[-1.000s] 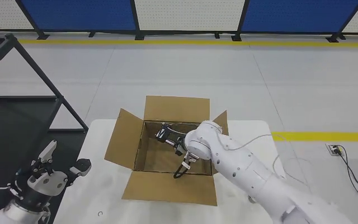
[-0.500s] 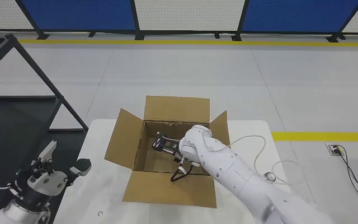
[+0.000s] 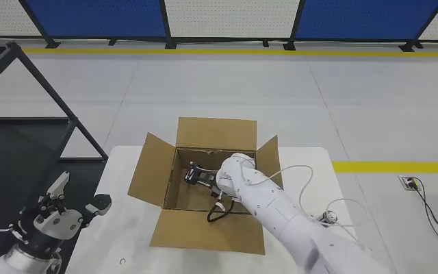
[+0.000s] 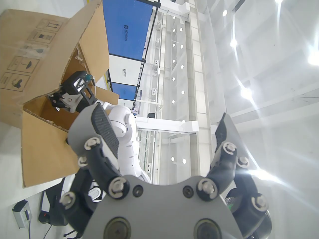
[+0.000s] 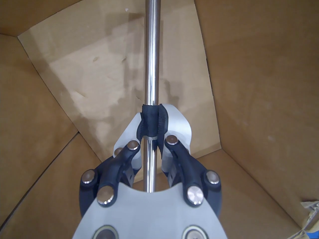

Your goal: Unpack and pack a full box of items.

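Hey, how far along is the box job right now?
Done: the cardboard box stands on the table with its flaps folded open. In hand: the right gripper is shut on a metal rod inside the box, over bare cardboard floor; I can't tell whether the rod is going in or coming out. The left gripper is open by the table's edge. Left: finishing with this rod, and probably closing the flaps.

— What colour is the box [image 3: 205,233]?
— Plain brown cardboard, with black handling symbols on one outer flap.
— And the rod [image 5: 152,50]?
— Mirror-bright silver. The right gripper [image 5: 153,121] has black ribbed pads [image 5: 147,121] and pale grey plates.
— Around them?
— A white table [image 3: 130,233]. At twelve o'clock there are blue panels [image 3: 92,17], with a yellow floor line [image 3: 205,51] below.
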